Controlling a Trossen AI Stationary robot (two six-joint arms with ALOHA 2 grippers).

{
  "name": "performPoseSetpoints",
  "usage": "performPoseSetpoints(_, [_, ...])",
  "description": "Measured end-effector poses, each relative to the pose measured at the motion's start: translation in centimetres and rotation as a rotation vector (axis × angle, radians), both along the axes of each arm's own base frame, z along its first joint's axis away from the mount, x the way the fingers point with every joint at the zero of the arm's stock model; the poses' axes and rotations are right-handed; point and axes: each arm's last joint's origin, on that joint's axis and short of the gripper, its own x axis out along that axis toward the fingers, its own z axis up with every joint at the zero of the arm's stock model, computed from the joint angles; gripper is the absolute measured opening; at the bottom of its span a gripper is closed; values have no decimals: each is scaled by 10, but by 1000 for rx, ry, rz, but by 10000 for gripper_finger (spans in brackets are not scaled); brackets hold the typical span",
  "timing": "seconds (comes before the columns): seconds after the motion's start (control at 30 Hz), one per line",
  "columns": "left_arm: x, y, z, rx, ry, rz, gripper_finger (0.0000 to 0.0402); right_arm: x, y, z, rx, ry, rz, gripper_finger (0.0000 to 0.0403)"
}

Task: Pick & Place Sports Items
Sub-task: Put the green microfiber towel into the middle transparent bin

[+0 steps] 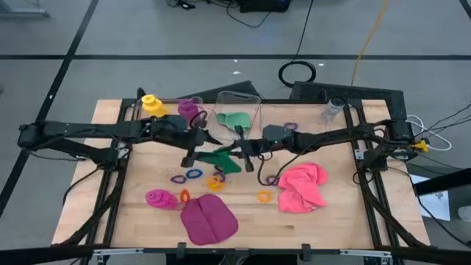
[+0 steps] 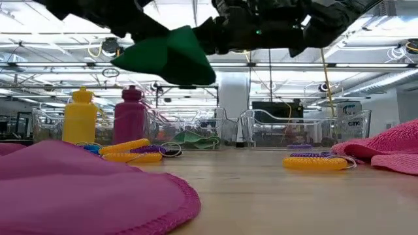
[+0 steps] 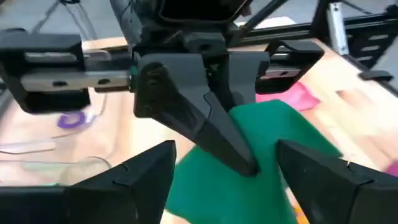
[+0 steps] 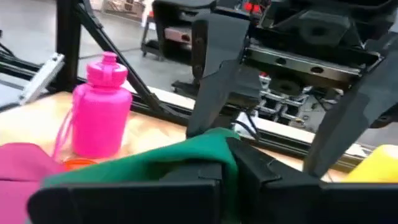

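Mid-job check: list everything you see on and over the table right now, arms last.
green cloth: one, held above table centre
second green cloth: one, inside clear bin at the back
pink cloth: one, right of centre
magenta cloth: one, front edge
bottles: yellow, purple at back left; magenta standing front left
rings: several, orange, purple, yellow, blue, scattered mid-table
right gripper: shut on green cloth
left gripper: open, at the same cloth

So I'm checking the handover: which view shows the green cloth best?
Left wrist view: the green cloth is pinched in the right gripper. Right wrist shows a fold, low view only its lifted underside, high view a small patch between the arms.
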Motion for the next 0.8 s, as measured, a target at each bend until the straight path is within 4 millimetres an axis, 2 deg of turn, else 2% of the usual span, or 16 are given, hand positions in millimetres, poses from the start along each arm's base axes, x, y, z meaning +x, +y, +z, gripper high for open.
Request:
performPoseSetpoints(0.27, [-1, 3, -3, -41, 32, -29, 234, 0, -1, 4, -32, -44, -23, 0])
performPoseSetpoints(0.6, [10, 4, -17, -20, 71, -55, 233, 0, -2, 7, -49, -78, -69, 0])
performPoseSetpoints(0.7, [11, 4, -19, -5, 74, -60, 217, 0, -2, 7, -51, -78, -69, 0])
performPoseSetpoints(0.8, [11, 5, -19, -4, 80, -58, 178, 0, -2, 7, -52, -78, -69, 0])
